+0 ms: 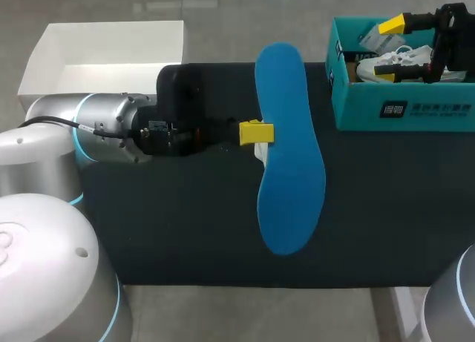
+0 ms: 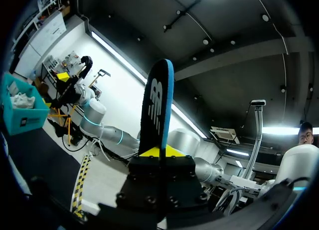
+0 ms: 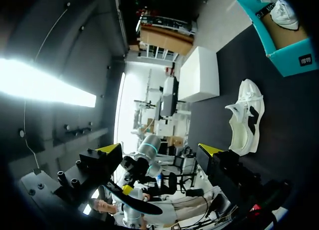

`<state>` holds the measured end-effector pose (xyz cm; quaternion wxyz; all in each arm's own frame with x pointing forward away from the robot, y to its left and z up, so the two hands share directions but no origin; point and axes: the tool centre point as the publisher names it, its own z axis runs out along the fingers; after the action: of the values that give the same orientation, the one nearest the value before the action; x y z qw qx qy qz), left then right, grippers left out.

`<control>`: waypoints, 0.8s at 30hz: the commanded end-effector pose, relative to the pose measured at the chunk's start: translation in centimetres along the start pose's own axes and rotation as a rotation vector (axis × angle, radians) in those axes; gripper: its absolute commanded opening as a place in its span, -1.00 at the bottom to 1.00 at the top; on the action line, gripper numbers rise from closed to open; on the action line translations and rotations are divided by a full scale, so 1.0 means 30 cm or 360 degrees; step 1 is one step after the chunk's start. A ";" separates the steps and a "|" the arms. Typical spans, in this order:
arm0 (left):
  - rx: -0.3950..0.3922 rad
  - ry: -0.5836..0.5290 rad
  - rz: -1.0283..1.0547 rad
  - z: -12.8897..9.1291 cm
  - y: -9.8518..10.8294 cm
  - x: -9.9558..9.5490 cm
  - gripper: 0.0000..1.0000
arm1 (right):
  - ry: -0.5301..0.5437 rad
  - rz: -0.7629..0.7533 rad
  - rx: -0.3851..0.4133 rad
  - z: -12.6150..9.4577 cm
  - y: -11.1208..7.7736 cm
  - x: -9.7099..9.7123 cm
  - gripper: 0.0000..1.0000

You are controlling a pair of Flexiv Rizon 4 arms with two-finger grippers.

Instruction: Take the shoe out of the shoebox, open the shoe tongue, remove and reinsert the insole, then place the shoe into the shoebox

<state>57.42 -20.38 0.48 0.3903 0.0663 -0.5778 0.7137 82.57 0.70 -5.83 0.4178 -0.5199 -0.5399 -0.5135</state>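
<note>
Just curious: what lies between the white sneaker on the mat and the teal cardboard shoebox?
Nothing: bare black mat runs from white sneaker to teal cardboard shoebox, clearest in the right wrist view.

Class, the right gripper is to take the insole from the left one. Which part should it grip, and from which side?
Likely the long edge of the insole opposite the left gripper, approached from the robot's right, pinching its two flat faces. It is thin, broad face up, held mid-length by its left edge; the right edge is free.
</note>
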 end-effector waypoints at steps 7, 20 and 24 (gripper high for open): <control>0.0002 0.0002 0.0001 0.003 0.002 -0.004 -1.00 | 0.0000 0.0001 -0.0017 0.002 -0.011 0.000 1.00; -0.0690 -0.0099 0.1584 -0.108 -0.090 -0.207 -1.00 | 0.0000 0.0001 -0.0017 0.002 -0.011 0.000 1.00; -0.0654 -0.0180 0.1674 -0.111 -0.115 -0.214 -1.00 | 0.0000 0.0001 -0.0017 0.002 -0.011 0.000 1.00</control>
<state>63.96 -19.74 -1.81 0.1907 -0.0839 -0.6564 0.7251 82.28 0.66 -5.84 0.4160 -0.5213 -0.5374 -0.5161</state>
